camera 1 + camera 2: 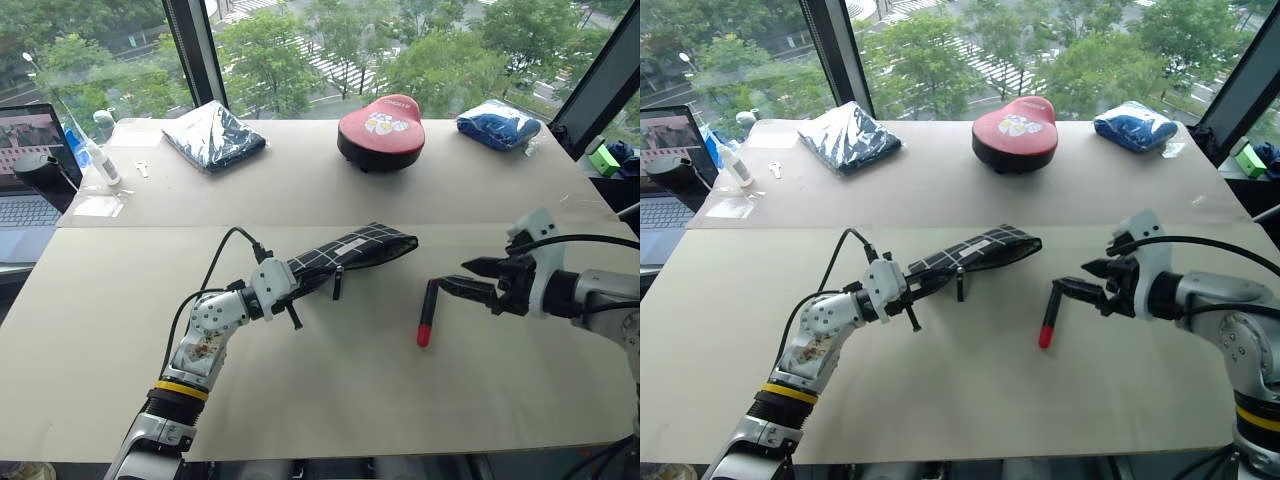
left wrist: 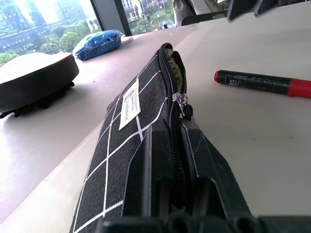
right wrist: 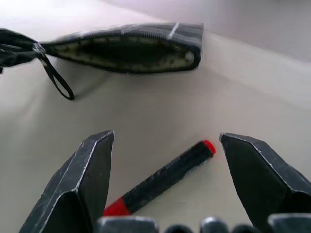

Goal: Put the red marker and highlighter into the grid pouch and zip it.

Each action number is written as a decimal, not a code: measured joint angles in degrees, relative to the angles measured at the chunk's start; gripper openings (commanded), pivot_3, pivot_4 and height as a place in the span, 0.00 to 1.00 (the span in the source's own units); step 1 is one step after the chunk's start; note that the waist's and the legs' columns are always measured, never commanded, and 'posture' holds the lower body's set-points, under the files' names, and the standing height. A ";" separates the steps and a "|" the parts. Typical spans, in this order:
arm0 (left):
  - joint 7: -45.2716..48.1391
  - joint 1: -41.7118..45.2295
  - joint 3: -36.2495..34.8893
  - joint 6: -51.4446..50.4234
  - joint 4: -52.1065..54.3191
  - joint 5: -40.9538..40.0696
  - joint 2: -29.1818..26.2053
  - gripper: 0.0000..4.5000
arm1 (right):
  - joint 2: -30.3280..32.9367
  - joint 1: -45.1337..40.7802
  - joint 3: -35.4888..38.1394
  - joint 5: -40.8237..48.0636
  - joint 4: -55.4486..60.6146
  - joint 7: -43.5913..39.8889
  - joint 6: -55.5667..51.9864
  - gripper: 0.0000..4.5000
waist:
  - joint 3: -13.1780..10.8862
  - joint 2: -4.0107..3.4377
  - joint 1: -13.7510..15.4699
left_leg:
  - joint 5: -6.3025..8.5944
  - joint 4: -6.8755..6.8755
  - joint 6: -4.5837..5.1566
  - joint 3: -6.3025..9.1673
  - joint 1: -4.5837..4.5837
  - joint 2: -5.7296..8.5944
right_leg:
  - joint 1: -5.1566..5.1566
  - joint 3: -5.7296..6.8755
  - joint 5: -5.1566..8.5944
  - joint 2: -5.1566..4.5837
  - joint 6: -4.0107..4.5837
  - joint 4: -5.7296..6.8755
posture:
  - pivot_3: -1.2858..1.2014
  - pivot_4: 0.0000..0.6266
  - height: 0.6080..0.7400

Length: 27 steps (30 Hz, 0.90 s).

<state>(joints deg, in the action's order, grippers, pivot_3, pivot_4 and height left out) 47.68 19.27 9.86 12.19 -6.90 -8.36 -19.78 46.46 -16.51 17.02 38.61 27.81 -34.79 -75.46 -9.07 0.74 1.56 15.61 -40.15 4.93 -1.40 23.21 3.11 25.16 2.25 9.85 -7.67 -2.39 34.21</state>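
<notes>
1. The left arm [image 1: 200,345] is silver-grey metal with a yellow ring and a black band near the forearm.
2. A black cable [image 1: 215,262] loops from the left arm's wrist to a white housing.
3. The left claw [image 1: 300,285] has two black fingers.
4. The right arm [image 1: 605,295] is silver-grey, with a white bracket and black cable above the wrist.
5. The right claw [image 1: 462,277] has two black, wedge-shaped fingers [image 3: 80,179].

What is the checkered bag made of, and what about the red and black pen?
The grid pouch looks like woven fabric, matte: it sags softly and has a stitched zipper and a sewn-on white label. The zipper slider seems to be shiny metal. The red marker looks like smooth hard plastic with a slight sheen on its black barrel, though that's a guess from its look.
</notes>
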 measured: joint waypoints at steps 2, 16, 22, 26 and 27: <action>-0.05 0.00 0.02 0.00 0.01 0.00 0.07 0.00 | -3.23 0.03 0.20 -0.29 2.75 4.66 -5.34 0.86 | 0.00 0.00 0.06 | 0.00 -0.04 0.01 0.00 0.01 0.01 | -0.01 0.00 0.00 0.00 -0.01 -0.01 | 0.52 0.24 1.00; 0.16 0.44 0.40 -0.06 -0.10 0.00 1.64 0.00 | -15.94 0.10 0.57 -3.73 10.79 21.97 -16.56 0.86 | 0.01 -0.01 -0.03 | -0.02 -0.15 0.00 -0.02 0.03 0.09 | -0.04 0.01 -0.03 0.23 -0.06 0.01 | 0.52 0.24 1.00; 0.40 0.52 0.39 -0.04 -0.63 0.00 1.64 0.00 | -16.82 1.44 -2.06 -5.54 10.99 25.65 -16.66 0.86 | 0.01 -0.01 -0.33 | -0.02 -0.15 0.02 -0.04 -0.01 0.10 | -0.09 0.03 -0.03 0.26 -0.06 0.01 | 0.52 0.24 1.00; 0.38 0.48 0.37 -0.02 -0.63 0.00 1.63 0.00 | -19.20 1.50 -4.33 -6.64 10.72 27.20 -16.66 0.86 | 0.01 -0.01 -0.60 | -0.03 -0.15 0.02 -0.03 -0.03 0.10 | -0.10 0.03 -0.03 0.29 -0.06 0.03 | 0.52 0.24 1.00; 0.36 0.43 0.37 -0.02 -0.63 0.00 1.63 0.00 | -19.29 1.55 -5.11 -7.11 10.63 27.49 -16.66 0.86 | 0.01 -0.01 -0.63 | -0.02 -0.15 0.02 -0.03 -0.03 0.10 | -0.10 0.03 -0.03 0.29 -0.06 0.03 | 0.52 0.24 1.00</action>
<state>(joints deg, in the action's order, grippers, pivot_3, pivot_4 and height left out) 48.05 19.70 10.23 12.16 -7.53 -8.35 -18.15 27.17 -14.96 11.90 31.50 38.45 -7.30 -92.11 -9.06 0.73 0.93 15.58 -40.30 4.95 -1.43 23.18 3.22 25.06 2.27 9.82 -7.39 -2.45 34.24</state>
